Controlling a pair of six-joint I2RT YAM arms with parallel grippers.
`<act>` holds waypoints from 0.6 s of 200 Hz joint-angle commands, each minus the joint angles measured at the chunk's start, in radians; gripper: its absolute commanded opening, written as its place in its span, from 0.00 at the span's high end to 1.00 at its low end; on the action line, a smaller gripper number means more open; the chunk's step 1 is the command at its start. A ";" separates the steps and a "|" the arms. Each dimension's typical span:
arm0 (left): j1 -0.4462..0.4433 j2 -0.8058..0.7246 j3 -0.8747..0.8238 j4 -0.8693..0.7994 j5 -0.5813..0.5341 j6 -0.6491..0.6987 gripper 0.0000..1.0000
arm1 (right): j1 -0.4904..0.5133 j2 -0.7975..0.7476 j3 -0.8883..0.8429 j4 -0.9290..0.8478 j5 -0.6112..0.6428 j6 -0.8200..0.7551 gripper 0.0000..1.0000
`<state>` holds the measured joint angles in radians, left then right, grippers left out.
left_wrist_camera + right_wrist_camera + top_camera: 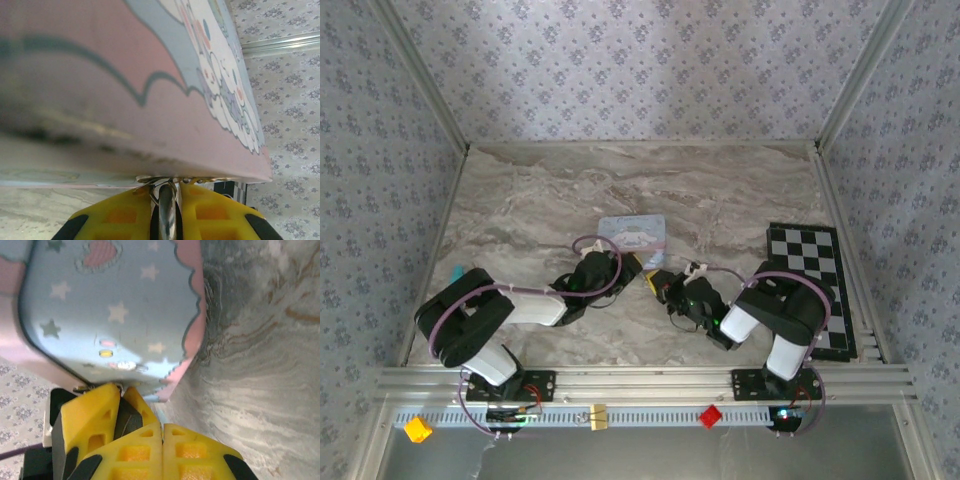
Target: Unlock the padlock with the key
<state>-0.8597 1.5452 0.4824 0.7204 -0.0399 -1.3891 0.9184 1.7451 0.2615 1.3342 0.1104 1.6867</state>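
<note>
**Pincers, two.**
- Left pincer [628, 267]: jaws nearly closed, gripping the padlock [167, 215]. The yellow fingers [120, 215] press on either side of it. The tips sit right at the lower edge of the tin [633, 235].
- Right pincer [654, 284]: jaws fully closed, yellow fingers [190, 455] pressed together with nothing visible between them. It lies just beside the left pincer [120, 391], near the tin's corner, with no clear contact with the tin.

**Padlock, one.** A small shiny silver metal body, blurred, clamped between the left pincer's fingers. It sits directly under the tin's edge, where small metal loops show. In the right wrist view it appears as a dark sliver [127, 420] between those fingers.

**Tin, one.** Pale blue and pink, printed with stars and cartoon figures, lying near the middle of the surface [520, 200].

**Checkered board, one** [810, 285]. Black and white, at the surface's right side, well apart from the tin.

**Small pieces on the front rail, three.** Yellow block [417, 429], tan clip [598, 416] and red block [710, 416].
</note>
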 commanded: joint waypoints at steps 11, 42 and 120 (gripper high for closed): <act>-0.050 0.001 0.082 0.089 0.100 -0.016 1.00 | 0.040 -0.039 0.048 0.001 -0.050 -0.026 1.00; -0.052 0.007 0.082 0.090 0.121 -0.014 1.00 | 0.023 -0.086 0.042 -0.051 -0.048 -0.057 1.00; -0.098 -0.004 0.124 0.047 0.166 0.010 1.00 | -0.043 -0.131 0.032 -0.089 -0.091 -0.102 1.00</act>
<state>-0.8932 1.5475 0.5308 0.6968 -0.0074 -1.3869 0.8738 1.6253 0.2512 1.2278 0.0914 1.6222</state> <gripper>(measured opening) 0.162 0.049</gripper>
